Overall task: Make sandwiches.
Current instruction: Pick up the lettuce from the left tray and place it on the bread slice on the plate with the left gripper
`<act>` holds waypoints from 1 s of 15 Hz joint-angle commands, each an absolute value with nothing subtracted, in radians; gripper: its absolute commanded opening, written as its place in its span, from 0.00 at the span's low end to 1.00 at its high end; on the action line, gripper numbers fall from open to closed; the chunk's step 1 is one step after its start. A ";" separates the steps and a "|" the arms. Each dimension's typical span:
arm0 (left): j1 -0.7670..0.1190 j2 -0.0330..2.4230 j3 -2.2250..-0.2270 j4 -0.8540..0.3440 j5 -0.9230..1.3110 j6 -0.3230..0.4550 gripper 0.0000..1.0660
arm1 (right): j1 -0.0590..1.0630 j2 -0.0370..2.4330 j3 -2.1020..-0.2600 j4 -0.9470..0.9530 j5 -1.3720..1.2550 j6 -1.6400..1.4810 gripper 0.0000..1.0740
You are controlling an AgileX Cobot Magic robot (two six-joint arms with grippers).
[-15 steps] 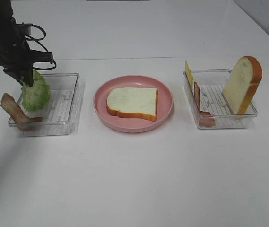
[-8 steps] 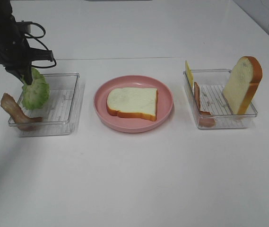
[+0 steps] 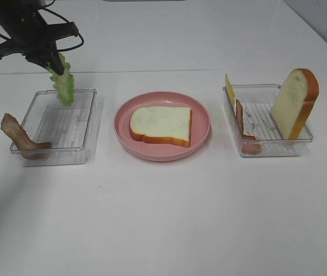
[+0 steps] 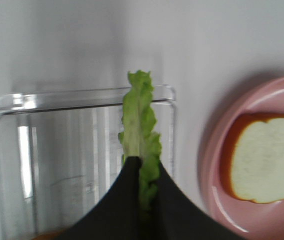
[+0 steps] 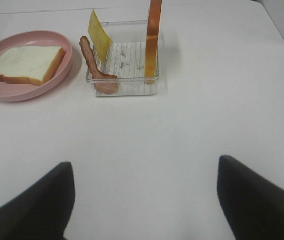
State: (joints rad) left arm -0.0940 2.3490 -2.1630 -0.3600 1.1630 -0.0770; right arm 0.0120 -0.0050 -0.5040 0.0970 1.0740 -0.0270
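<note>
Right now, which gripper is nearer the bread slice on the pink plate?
Left. The left gripper, shut on the lettuce, hangs over the tray beside the plate. The right gripper, open, sits well back from the bread slice, over the table.

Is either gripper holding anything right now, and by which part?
The left gripper pinches the lettuce leaf by its upper end, leaving it dangling. The right gripper is open, holding nothing.

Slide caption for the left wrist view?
Left end effector shut on lettuce leaf over clear tray; bread slice lies on pink plate.
</note>
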 commanded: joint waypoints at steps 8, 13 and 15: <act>-0.257 2.371 -2.171 -0.788 0.944 0.096 0.00 | 0.006 -0.022 -0.501 0.094 1.060 -0.030 0.70; -0.369 2.431 -2.171 -0.869 0.893 0.120 0.00 | 0.006 -0.022 -0.501 0.094 1.060 -0.030 0.70; -0.400 2.463 -2.171 -0.877 0.900 0.134 0.00 | 0.006 -0.022 -0.501 0.094 1.060 -0.030 0.70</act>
